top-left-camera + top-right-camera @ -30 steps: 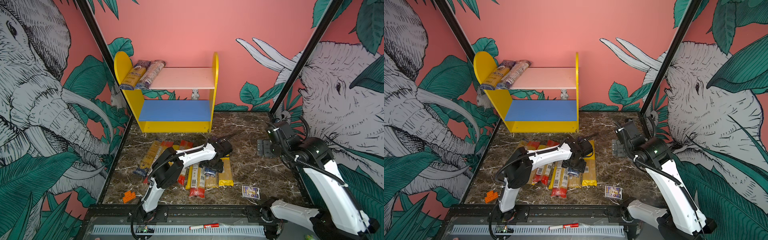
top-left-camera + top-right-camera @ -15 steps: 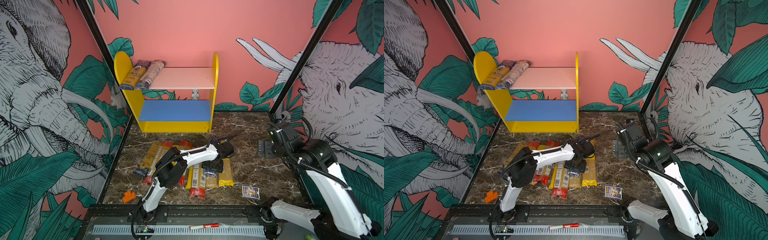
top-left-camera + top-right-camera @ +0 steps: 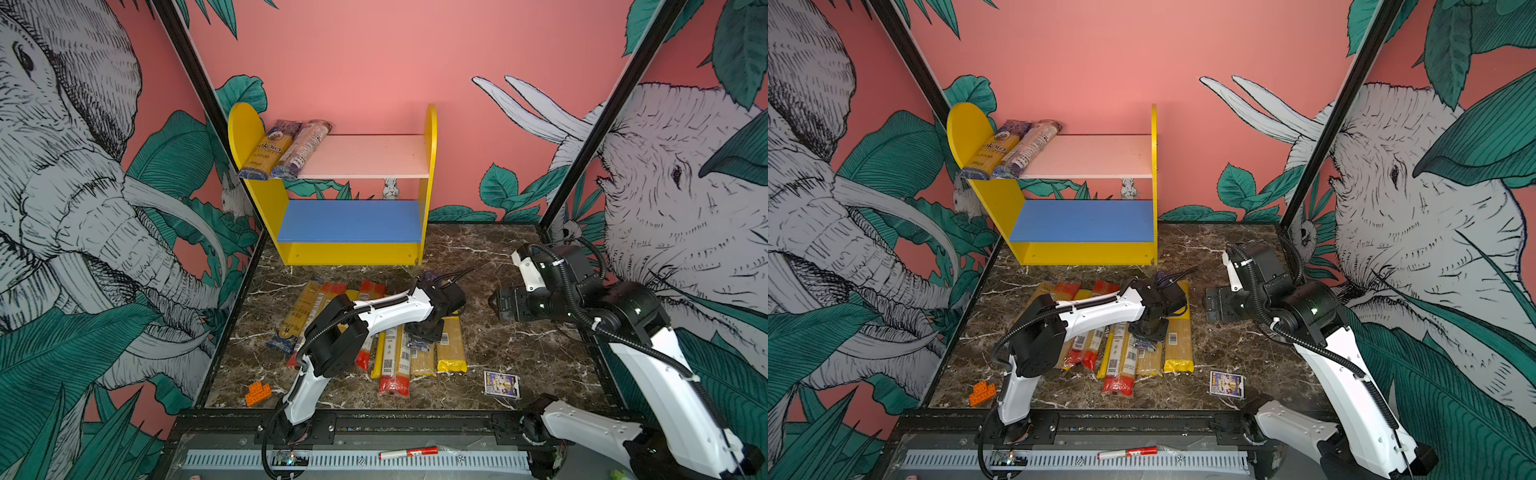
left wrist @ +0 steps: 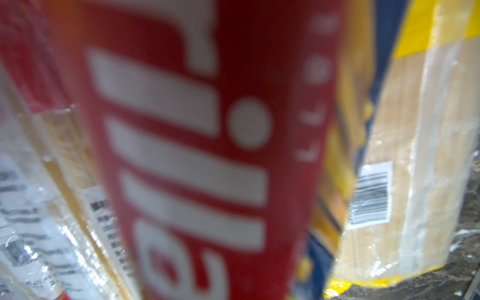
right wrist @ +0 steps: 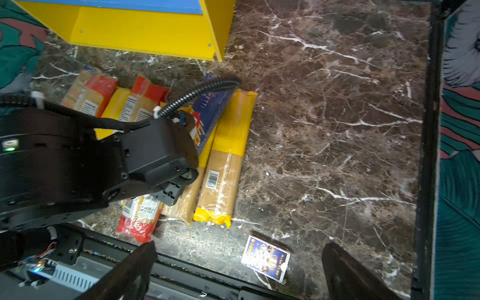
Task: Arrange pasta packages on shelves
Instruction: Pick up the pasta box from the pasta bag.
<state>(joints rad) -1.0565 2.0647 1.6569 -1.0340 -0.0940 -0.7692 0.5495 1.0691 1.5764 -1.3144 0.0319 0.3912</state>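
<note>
- In both top views, a small yellow wooden shelf unit with a pale pink upper board and a blue lower board stands at the far side of the dark marble tabletop.
- Two long plastic pasta packets lie side by side at the left end of the pink board, with their near ends overhanging its edge.
- A loose row of flat spaghetti packets with yellow, red or dark blue ends lies on the tabletop in front of the shelf unit.
- The left hand is down on the right part of that row. Its black wrist hides the jaws, but it most likely grips a packet.
- The right hand hangs over bare tabletop to the right of the row.
- An orange toy block lies near left, and a small purple-blue card box lies near right.
- In the left wrist view, a blurred red packet face with white lettering fills the middle, very close to the lens.
- Beside it lies a clear yellow-ended packet with a barcode label. No fingers show in this view.
- In the right wrist view, the right hand's two dark fingers stand wide apart with nothing held. The card box shows through the gap between them.
- A dark blue packet slants across the yellow-ended packet, partly under the left arm's wrist.
</note>
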